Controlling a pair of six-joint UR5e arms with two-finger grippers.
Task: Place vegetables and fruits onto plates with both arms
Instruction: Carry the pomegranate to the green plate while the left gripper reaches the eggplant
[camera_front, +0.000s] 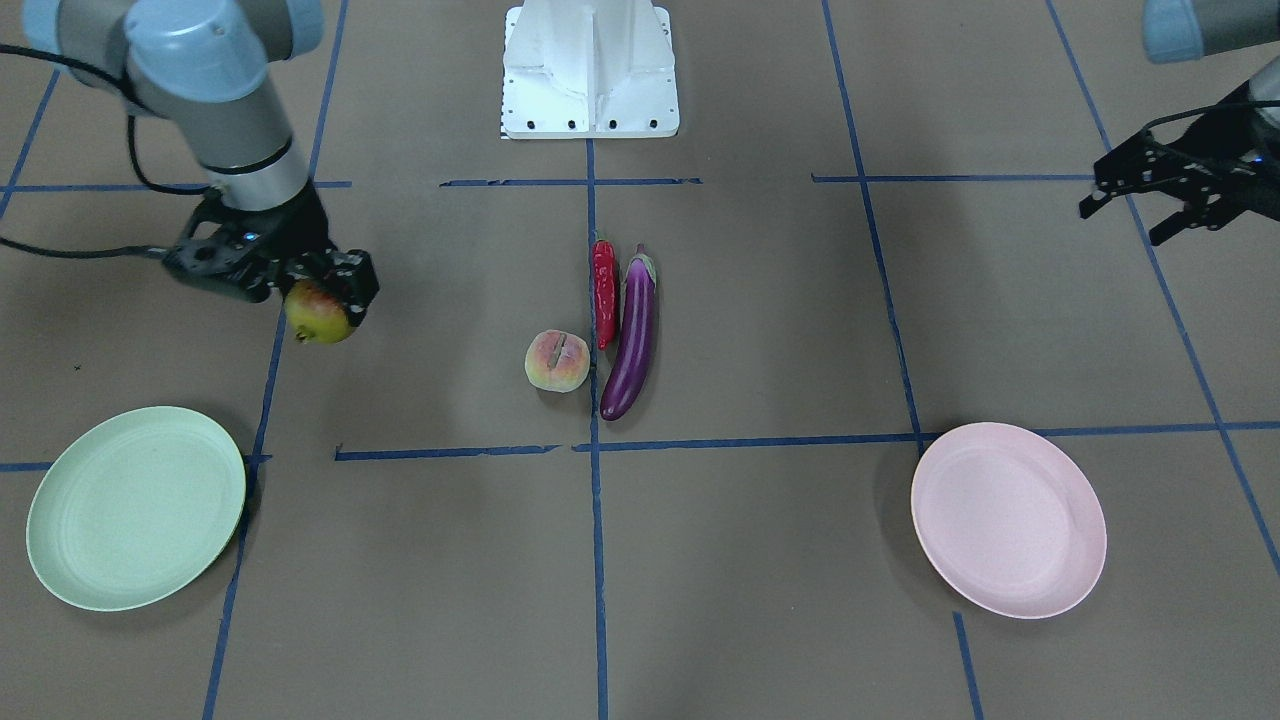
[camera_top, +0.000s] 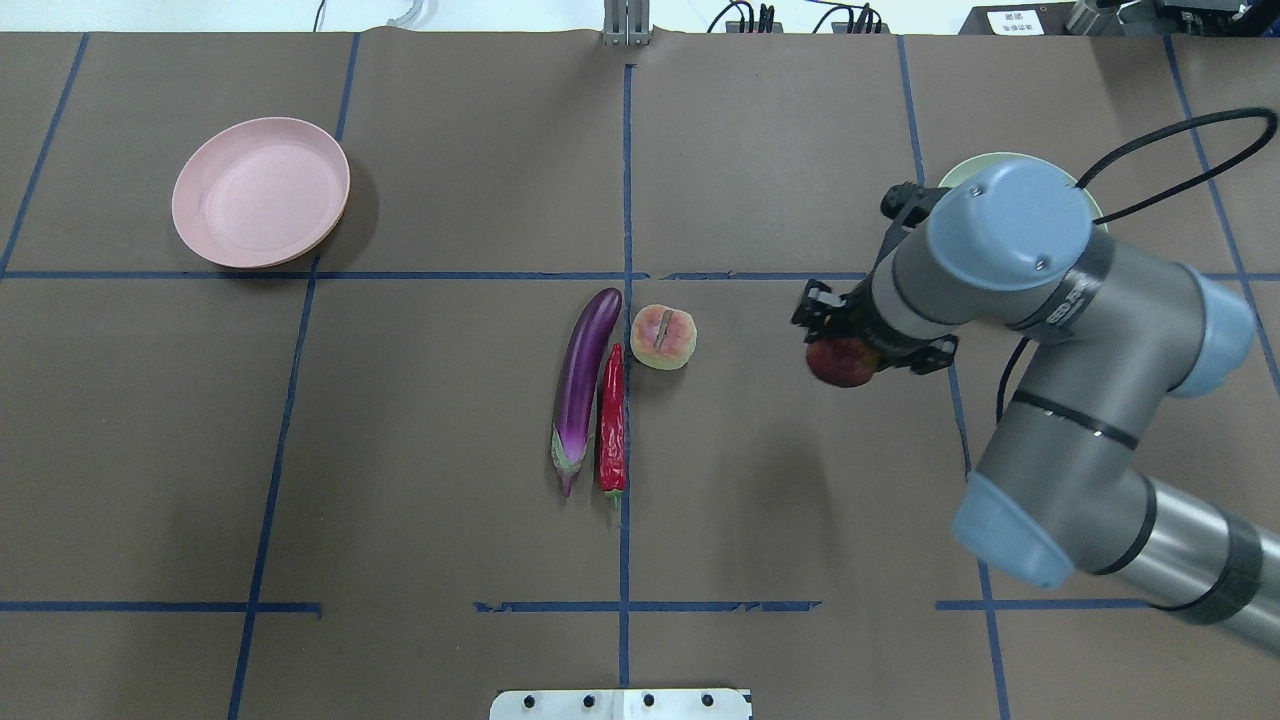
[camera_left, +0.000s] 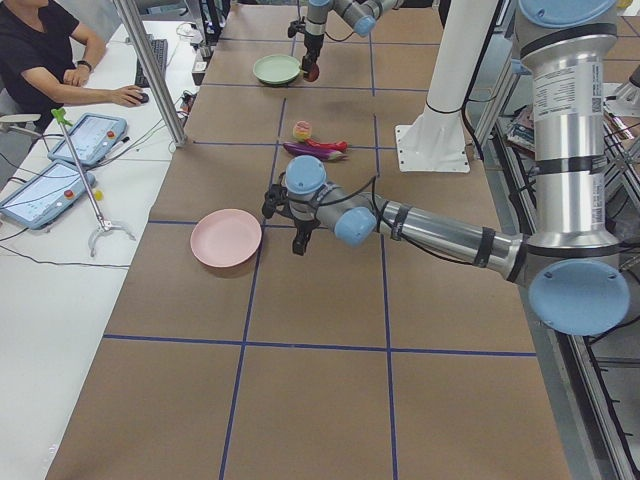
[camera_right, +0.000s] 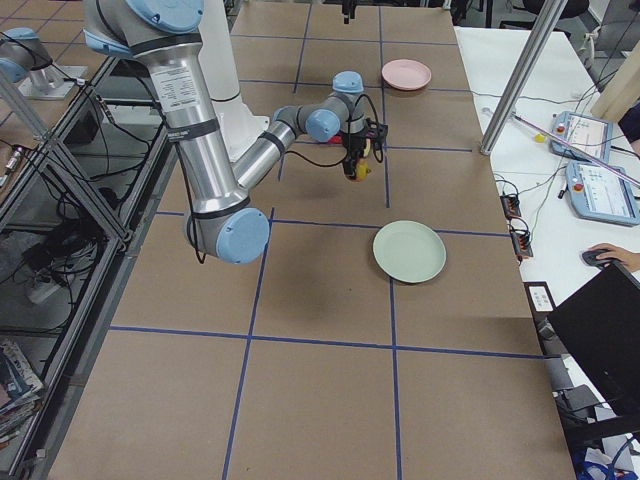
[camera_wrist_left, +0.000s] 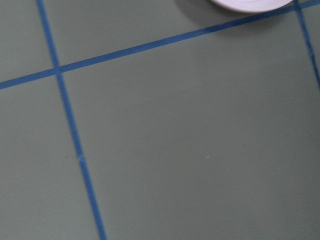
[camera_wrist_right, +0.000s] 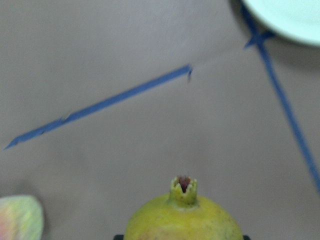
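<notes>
Robotics lab — tape-gridded table (camera_top: 450, 400), teach pendants (camera_left: 88, 138)

I see a brown worktop (camera_front: 760, 560) gridded with blue tape lines (camera_front: 596, 560). At centre, the eggplant (camera_front: 632, 340) and chili (camera_front: 604, 292) lie side by side, lengthwise, about touching, with the chili along the middle tape line. The peach (camera_front: 557, 361) sits groove up just beside the chili's tip. The green plate (camera_front: 135, 507) is on my right side and the pink plate (camera_front: 1008, 518) on my left, well apart, both bare. The white base block (camera_front: 590, 70) stands at the robot's edge.
</notes>
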